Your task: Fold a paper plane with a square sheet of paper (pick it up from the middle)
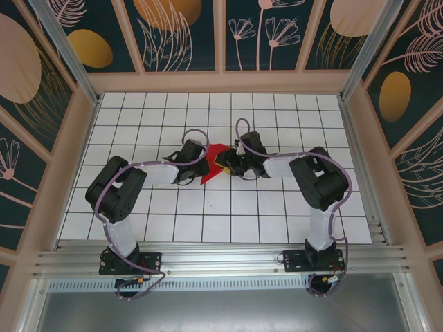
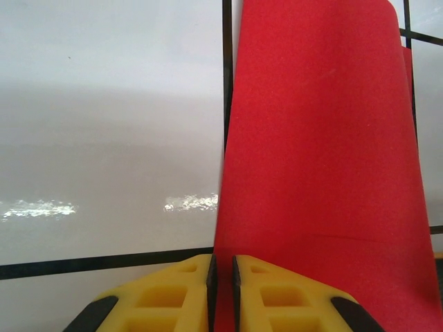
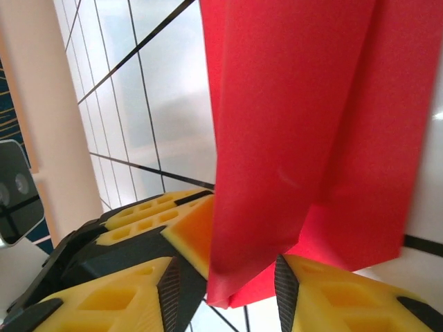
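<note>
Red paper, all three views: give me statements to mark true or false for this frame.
1. The red paper sits mid-table between both arms. True.
2. The paper is a flat, unfolded square. False: the right wrist view shows folded layers.
3. The left gripper is shut on the paper's edge. True.
4. The right gripper is shut with nothing between its fingers. False: its fingers stand apart with the paper between them.

On my left wrist feed, the left gripper (image 2: 222,268) has its yellow fingers (image 2: 163,297) pressed almost together, with the edge of the red paper (image 2: 318,138) pinched in that thin slit. The sheet stands up tall from there, curving on the right, over the glossy white table (image 2: 104,104) with its black grid lines (image 2: 226,69).
</note>
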